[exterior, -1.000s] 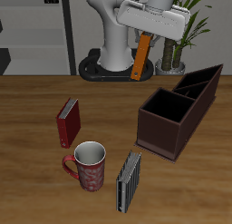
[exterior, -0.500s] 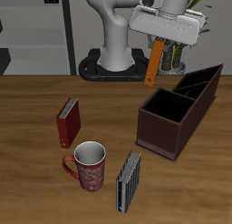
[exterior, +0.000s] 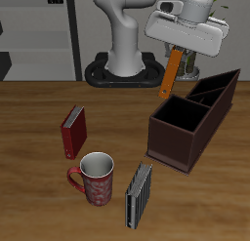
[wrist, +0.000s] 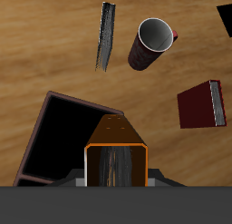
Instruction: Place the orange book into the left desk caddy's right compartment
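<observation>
Orange-covered thin hardcover book [exterior: 172,72] hangs tilted in the air, clamped between your fingers [exterior: 180,52], above and behind the dark brown wooden desk caddy [exterior: 186,128] on the tabletop [exterior: 39,186].

Quick count: three books total. One orange book [exterior: 171,72] up in the air at about 1 o'clock, one dark red book [exterior: 73,131] standing at roughly 9 o'clock, and one grey striped book [exterior: 140,194] down around 6 o'clock. One mug [exterior: 95,180], just at 9 o'clock of the striped one. One dark brown desk caddy [exterior: 178,148] out at 3 o'clock. One potted plant [exterior: 186,60] at the back.
</observation>
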Tool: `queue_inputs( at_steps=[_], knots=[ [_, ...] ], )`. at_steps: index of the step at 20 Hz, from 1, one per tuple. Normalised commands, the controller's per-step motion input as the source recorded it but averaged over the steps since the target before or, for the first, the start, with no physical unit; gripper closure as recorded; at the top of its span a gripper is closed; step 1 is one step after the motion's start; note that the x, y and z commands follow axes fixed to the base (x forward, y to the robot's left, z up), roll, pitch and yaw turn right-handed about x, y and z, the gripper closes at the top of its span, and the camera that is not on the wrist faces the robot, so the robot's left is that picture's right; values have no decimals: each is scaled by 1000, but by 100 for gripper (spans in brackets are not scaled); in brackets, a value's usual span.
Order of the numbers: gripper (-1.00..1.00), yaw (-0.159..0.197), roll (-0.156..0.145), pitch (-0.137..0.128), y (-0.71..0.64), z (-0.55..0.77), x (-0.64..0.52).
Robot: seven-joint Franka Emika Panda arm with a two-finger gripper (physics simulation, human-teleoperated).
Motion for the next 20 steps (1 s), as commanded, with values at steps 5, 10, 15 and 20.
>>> queue_inputs(
  at_steps=[5, 10, 15, 20],
  knots=[
    [100, 10, 29, 15, 224, -124, 48],
    [100, -10, 20, 7, 216, -63, 54],
    [100, 19, 34, -6, 216, -49, 20],
    [100, 13, 5, -20, 6, -18, 26]
  ],
)
